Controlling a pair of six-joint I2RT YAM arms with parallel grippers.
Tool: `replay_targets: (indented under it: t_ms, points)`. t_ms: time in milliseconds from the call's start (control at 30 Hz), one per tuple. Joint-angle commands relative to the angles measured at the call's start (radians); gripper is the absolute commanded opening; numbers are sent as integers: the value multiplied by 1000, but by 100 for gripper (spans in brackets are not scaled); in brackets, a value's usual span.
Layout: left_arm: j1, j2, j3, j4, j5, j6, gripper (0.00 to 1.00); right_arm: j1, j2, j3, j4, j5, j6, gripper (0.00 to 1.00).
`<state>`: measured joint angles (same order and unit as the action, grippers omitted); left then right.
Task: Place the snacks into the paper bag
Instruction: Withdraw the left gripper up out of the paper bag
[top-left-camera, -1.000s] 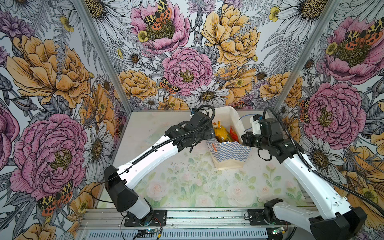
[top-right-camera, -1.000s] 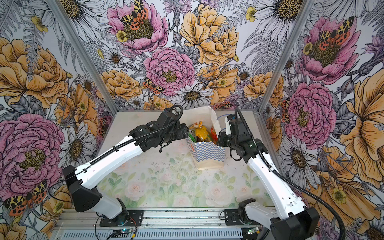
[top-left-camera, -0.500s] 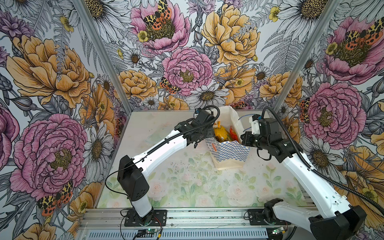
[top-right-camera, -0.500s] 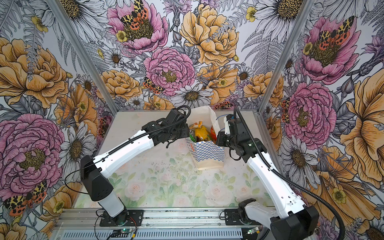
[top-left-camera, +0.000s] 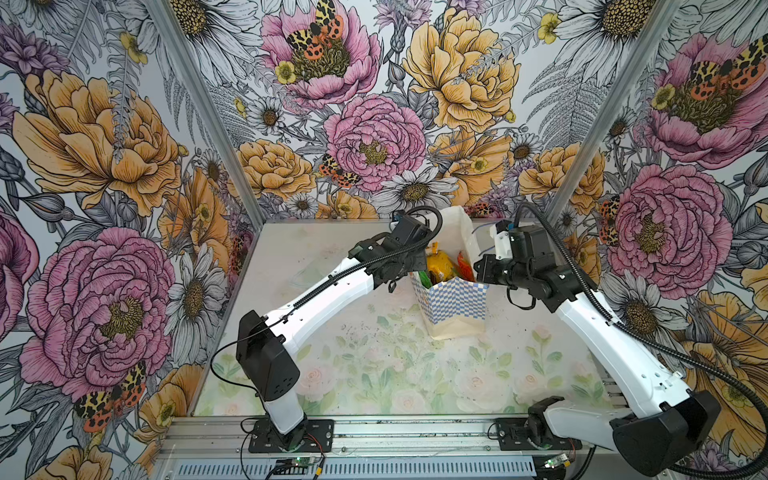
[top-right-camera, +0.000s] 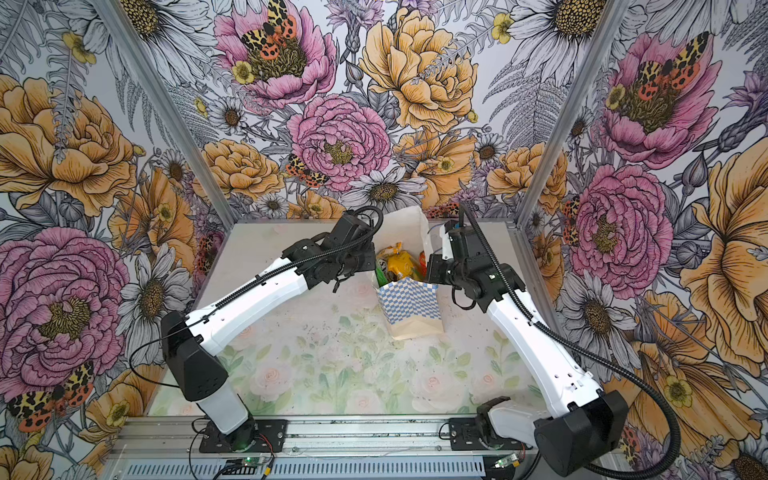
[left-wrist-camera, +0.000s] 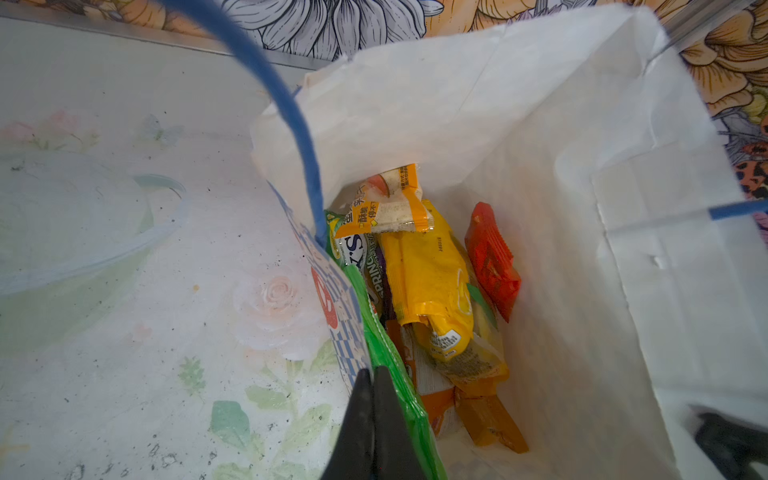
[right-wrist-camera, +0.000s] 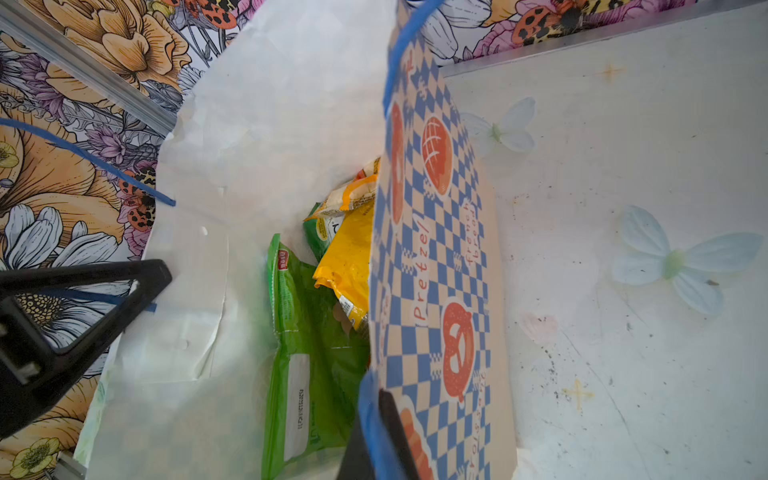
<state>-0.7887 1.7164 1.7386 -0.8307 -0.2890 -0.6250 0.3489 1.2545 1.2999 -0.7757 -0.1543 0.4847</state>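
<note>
**Matt paper, shiny wrappers**

The paper bag (top-left-camera: 453, 299) is matt paper, plain white and creased inside and printed outside. Its blue handle (left-wrist-camera: 292, 112) looks like soft, slightly fuzzy cord. The snacks (top-left-camera: 441, 266) are wrapped in glossy plastic film that catches the light. There is a smooth yellow packet (left-wrist-camera: 428, 274), a crinkled green packet (right-wrist-camera: 320, 324) with crimped seams, and a red packet (left-wrist-camera: 492, 257) with a ribbed edge. The table (top-left-camera: 374, 374) has a matt printed surface, scuffed and specked with dark marks. The arm shells (top-left-camera: 332, 291) are smooth white plastic, and the front rail (top-left-camera: 415, 434) is brushed metal.
</note>
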Motion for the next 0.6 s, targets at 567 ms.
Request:
replay_targets:
  t_ms: [567]
  points:
    - [60,-349,-381,268,-9,46,0,246,238,190,213,23,96,0]
